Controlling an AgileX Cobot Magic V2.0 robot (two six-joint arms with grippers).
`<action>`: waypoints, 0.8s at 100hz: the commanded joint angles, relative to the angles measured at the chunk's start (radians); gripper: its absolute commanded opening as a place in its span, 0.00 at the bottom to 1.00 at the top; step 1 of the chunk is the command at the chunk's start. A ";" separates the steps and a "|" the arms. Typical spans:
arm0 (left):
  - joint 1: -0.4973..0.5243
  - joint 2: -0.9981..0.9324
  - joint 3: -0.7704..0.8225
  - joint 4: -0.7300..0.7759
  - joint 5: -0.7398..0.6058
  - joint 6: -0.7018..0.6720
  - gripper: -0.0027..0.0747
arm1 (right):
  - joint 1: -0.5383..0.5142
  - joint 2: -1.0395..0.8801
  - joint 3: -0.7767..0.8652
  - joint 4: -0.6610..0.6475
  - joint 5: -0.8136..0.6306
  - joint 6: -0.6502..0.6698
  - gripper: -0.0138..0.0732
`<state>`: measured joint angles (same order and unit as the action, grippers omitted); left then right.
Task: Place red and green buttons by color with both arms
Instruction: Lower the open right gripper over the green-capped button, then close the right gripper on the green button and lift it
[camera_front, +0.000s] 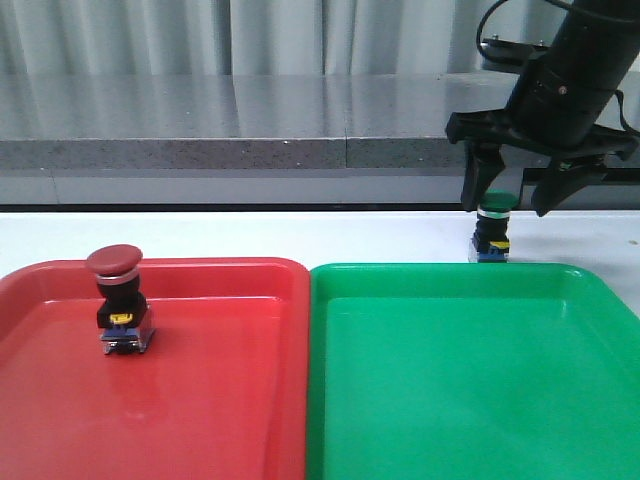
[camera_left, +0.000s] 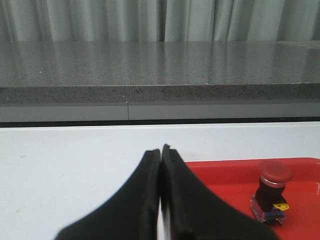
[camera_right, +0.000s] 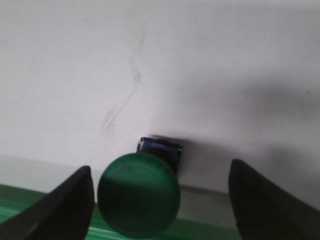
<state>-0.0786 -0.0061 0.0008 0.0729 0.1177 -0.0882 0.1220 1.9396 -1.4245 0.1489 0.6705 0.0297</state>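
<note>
Right arm above green button; red button in red tray.
The right gripper (camera_front: 513, 198) jaws stood wide around the green button (camera_front: 492, 232) on the bench (camera_front: 250, 235); left gripper (camera_left: 161, 150) jaws were closed, empty. The red button (camera_front: 120, 300) stood upright in the red tray (camera_front: 220, 400).

The front view looks forward and slightly down over the white surface (camera_front: 250, 235), with the red tray (camera_front: 200, 400) and the green tray (camera_front: 470, 400) close below it and a grey ledge behind. The left wrist view looks almost level over the same surface toward that ledge and shares the red button (camera_left: 272, 192) with the front view. The right wrist view looks steeply down, very near the green button (camera_right: 139, 194), which the front view also shows beyond the green tray.
</note>
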 joint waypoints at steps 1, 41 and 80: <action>0.002 -0.030 0.042 -0.003 -0.085 -0.006 0.01 | 0.000 -0.046 -0.031 -0.004 -0.035 0.001 0.80; 0.002 -0.030 0.042 -0.003 -0.085 -0.006 0.01 | 0.000 -0.047 -0.036 0.005 -0.032 0.000 0.47; 0.002 -0.030 0.042 -0.003 -0.085 -0.006 0.01 | 0.000 -0.161 -0.108 -0.003 0.106 0.000 0.47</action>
<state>-0.0786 -0.0061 0.0008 0.0729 0.1177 -0.0882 0.1220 1.8766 -1.4958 0.1489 0.7629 0.0297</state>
